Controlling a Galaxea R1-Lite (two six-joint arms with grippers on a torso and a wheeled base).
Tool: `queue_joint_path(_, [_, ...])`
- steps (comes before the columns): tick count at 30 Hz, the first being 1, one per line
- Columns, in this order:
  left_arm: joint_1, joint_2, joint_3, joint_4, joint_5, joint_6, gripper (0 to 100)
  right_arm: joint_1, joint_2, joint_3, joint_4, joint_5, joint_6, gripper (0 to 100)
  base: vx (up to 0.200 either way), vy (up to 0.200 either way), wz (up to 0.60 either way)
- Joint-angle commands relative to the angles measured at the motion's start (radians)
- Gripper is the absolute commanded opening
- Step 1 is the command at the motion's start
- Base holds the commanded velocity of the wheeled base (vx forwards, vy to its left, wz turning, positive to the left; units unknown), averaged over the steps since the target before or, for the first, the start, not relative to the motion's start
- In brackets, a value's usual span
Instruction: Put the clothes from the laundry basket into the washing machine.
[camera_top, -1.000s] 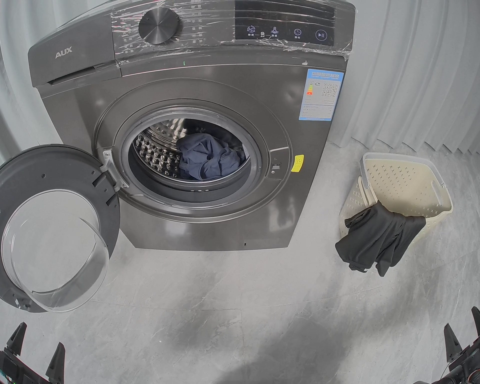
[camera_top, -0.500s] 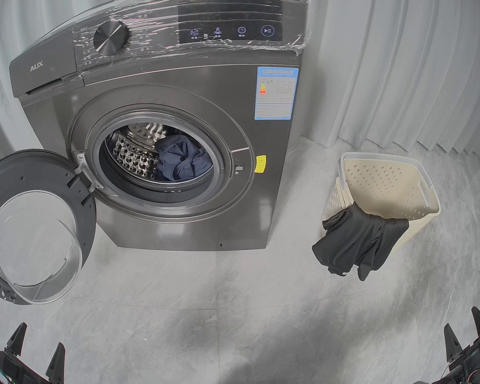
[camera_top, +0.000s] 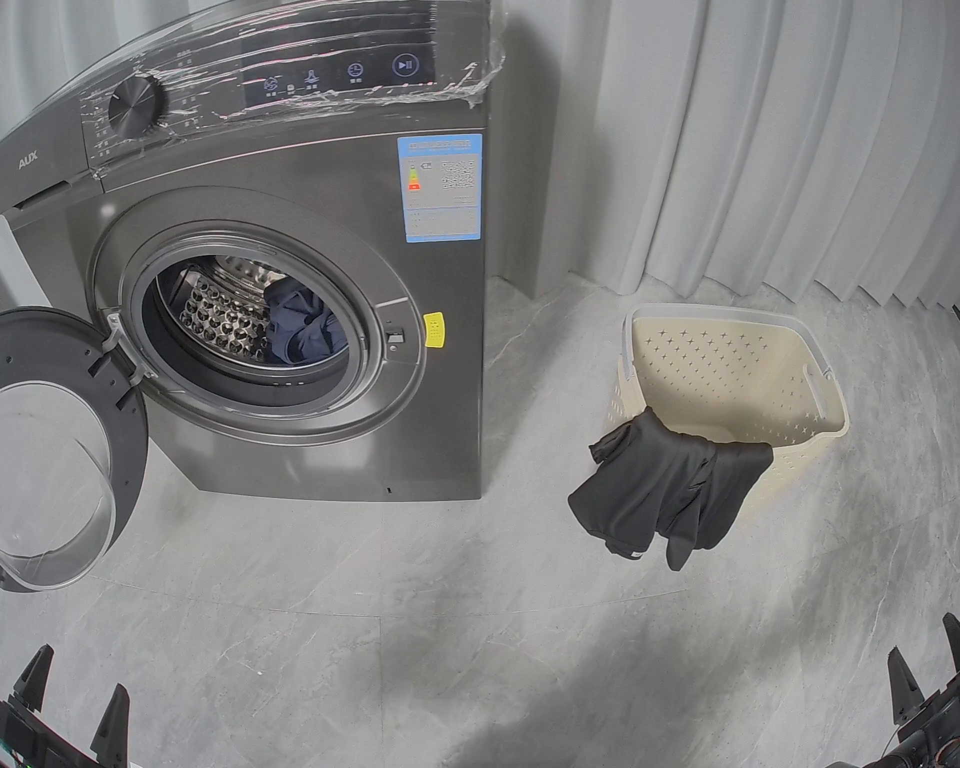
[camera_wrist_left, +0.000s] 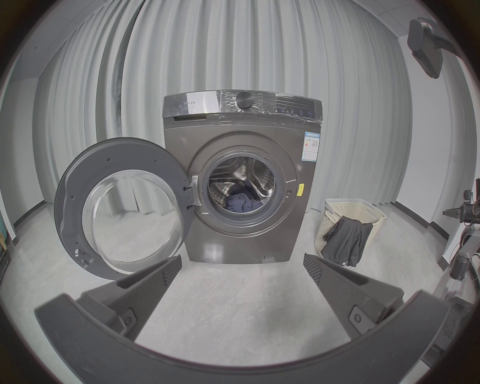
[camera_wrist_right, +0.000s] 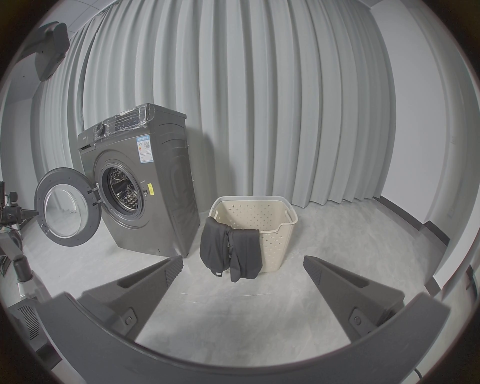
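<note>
A grey front-loading washing machine (camera_top: 280, 150) stands at the left with its round door (camera_top: 60, 440) swung open. A dark blue garment (camera_top: 300, 325) lies inside the drum (camera_wrist_left: 241, 203). To the right, a cream laundry basket (camera_top: 735, 385) sits on the floor. A black garment (camera_top: 665, 485) hangs over its near rim (camera_wrist_right: 231, 247). My left gripper (camera_top: 70, 710) is low at the near left, open and holding nothing. My right gripper (camera_top: 930, 675) is low at the near right, also open and holding nothing. Both are far from the basket and the machine.
Pale curtains (camera_top: 750, 140) hang behind the machine and basket. Grey tiled floor (camera_top: 450, 620) stretches between me and both. The open door sticks out to the left of the machine's front.
The whole head view has shifted: the machine and basket now sit further left in the picture, so the camera has turned right. Both grippers keep their places, still open.
</note>
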Motion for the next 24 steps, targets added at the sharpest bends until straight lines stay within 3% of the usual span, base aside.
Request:
queue_joint_path(1, [-0.001,-0.008,0.018,0.002,0.0,-0.001,100,0.0,-0.012,0.016,-0.001,0.0,0.003,100,0.0,-0.2,0.0])
queue_joint_path(20, [-0.001,-0.008,0.018,0.0,-0.002,-0.006,100,-0.002,-0.01,0.016,-0.001,0.0,-0.001,100,0.0,-0.2,0.0])
queue_joint_path(24, [-0.001,-0.008,0.018,0.0,-0.002,-0.004,100,-0.002,-0.01,0.016,-0.001,0.0,-0.001,100,0.0,0.0,0.0])
